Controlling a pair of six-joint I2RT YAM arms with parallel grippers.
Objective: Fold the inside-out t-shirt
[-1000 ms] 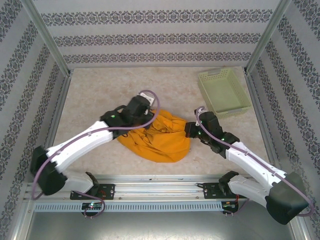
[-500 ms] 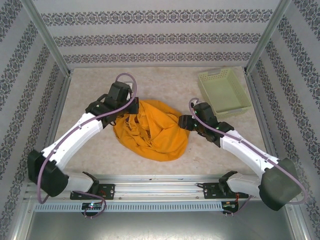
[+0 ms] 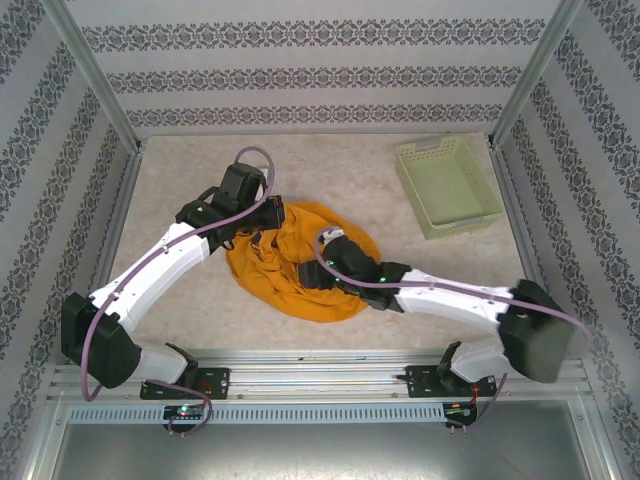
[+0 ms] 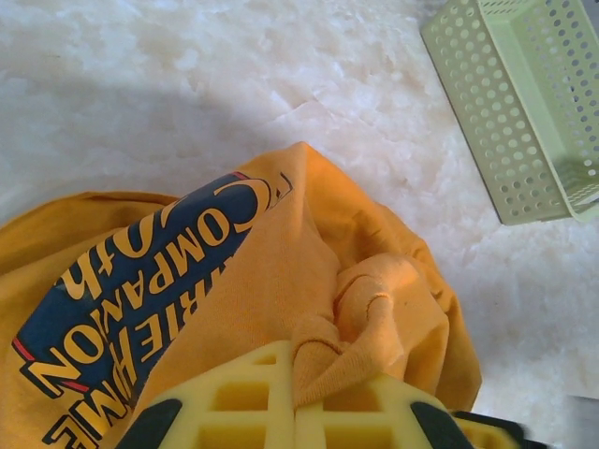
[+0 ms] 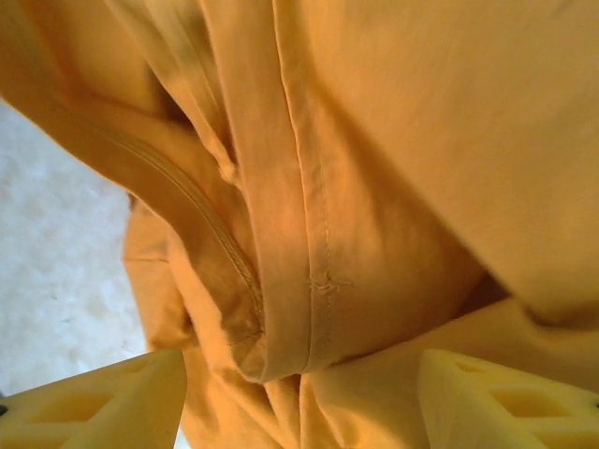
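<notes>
The left arm (image 3: 170, 255) reaches forward to the far-left edge of the shirt (image 3: 262, 280). The left jaws are clamped tight on a bunch of its cloth, beside the dark print (image 4: 122, 290). The shirt lies crumpled mid-worktop (image 3: 180, 180), so this looks like the spreading-out step, with no fold made yet. The right arm (image 3: 450, 298) stretches low and leftward across the shirt's middle. The right jaws stand wide apart and hold nothing, with a stitched hem (image 5: 309, 281) between them. Next, they likely need to close on that hem and draw it away from the left grip.
</notes>
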